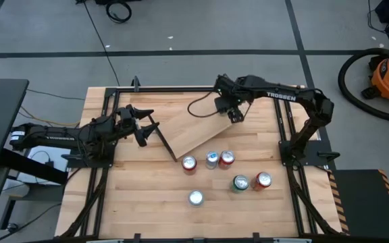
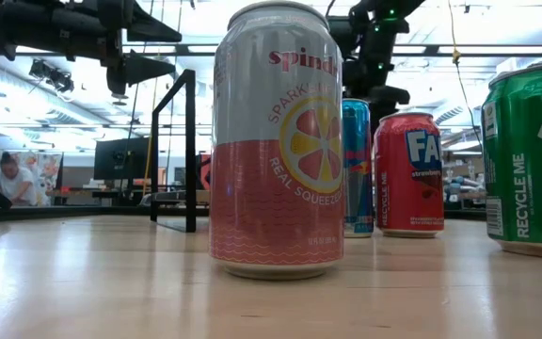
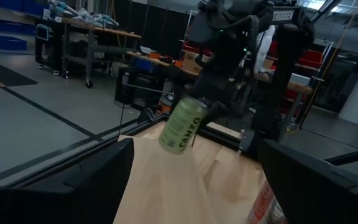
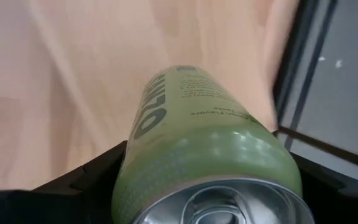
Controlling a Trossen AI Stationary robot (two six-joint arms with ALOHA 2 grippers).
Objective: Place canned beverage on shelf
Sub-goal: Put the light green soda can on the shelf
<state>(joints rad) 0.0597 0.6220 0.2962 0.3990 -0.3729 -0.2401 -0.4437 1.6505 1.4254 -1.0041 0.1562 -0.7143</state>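
A green can hangs tilted over the far end of the shelf, with my right gripper shut on it. The left wrist view shows this can in the air above the light-wood board. The board lies slanted across the table, its black rod frame at the left end. My left gripper is level and open beside that frame's top; whether it touches the frame I cannot tell. My right gripper pinches the green can's side wall between its two fingers, close to the can's top end with the pull tab. The fingers come steeply from above. The can is lifted clear and tilted, its bottom end lower, toward the board.
Several cans stand on the table near the shelf's front edge: red, blue-silver, red, green, red and pink-silver. Black rails frame the tabletop.
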